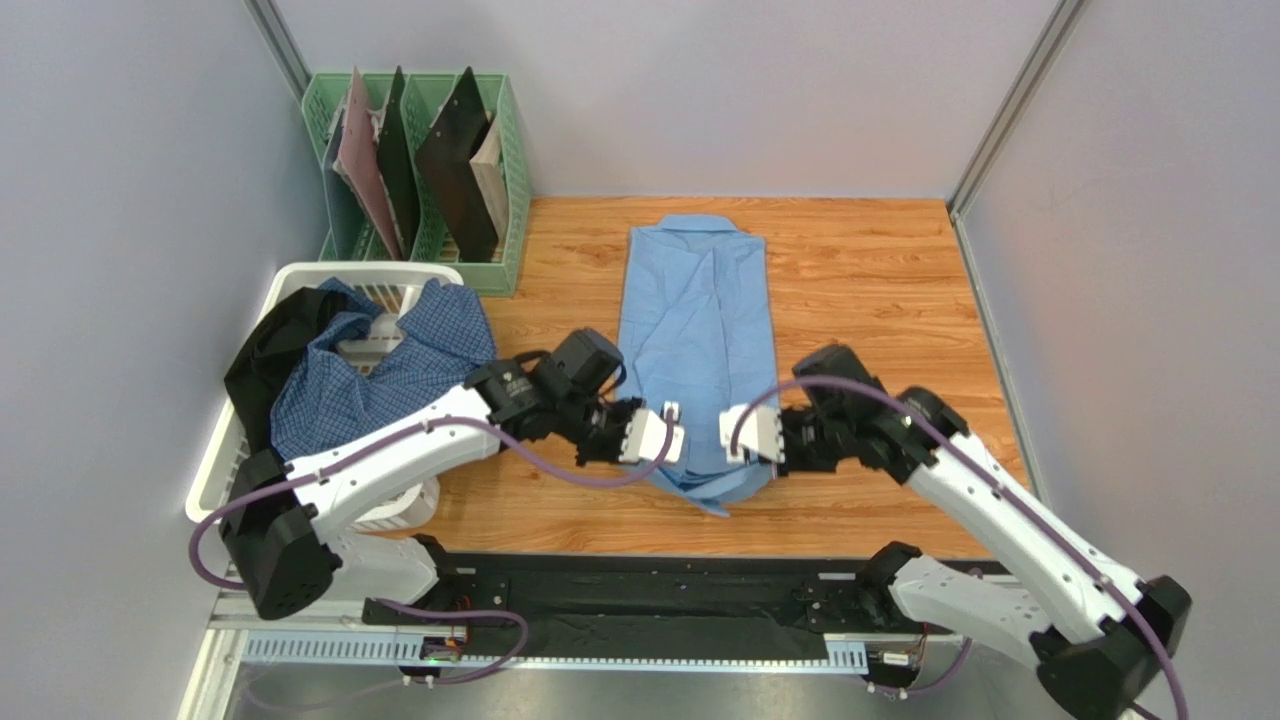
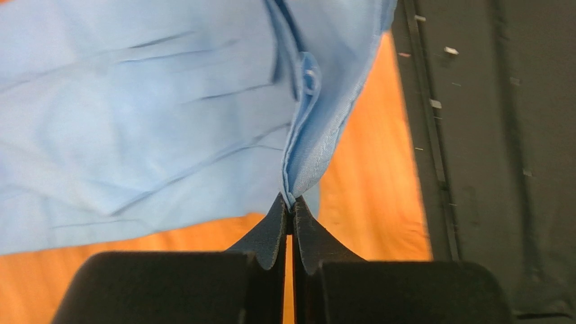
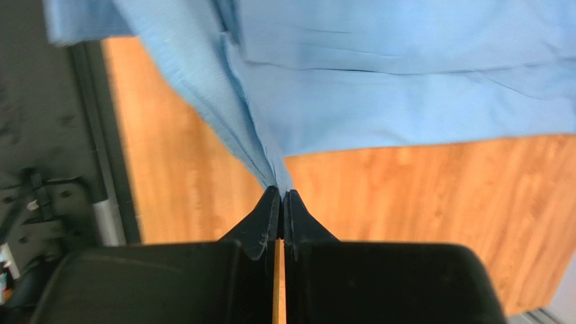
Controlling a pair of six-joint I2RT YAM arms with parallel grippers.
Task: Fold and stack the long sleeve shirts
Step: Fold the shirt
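The light blue shirt (image 1: 696,338) lies flat in the middle of the worktop (image 1: 864,285), already narrowed to a long strip. Its long axis runs straight away from you, collar at the far end and hem at the near end. Your left pincer (image 1: 661,435) is pressed together on a fold of cloth at the near left edge, and your right pincer (image 1: 741,435) is pinching the near right edge in the same way. The two are level with each other and the hem sags between them. Most of what you have yet to fold lies beyond both pincers, toward the far edge, so the coming move most likely carries the hem forward along that axis to the collar. Neither arm is nearer, so keep them abreast or the strip will skew. You cannot tell how many layers each pincer has caught, and the wrist views do not show it clearly. The sleeves are tucked out of sight, and the hem's middle looks bunched. The checked shirt (image 1: 406,360) waits in the basket (image 1: 361,272) at the left, partly covered by a dark cloth (image 1: 271,353)
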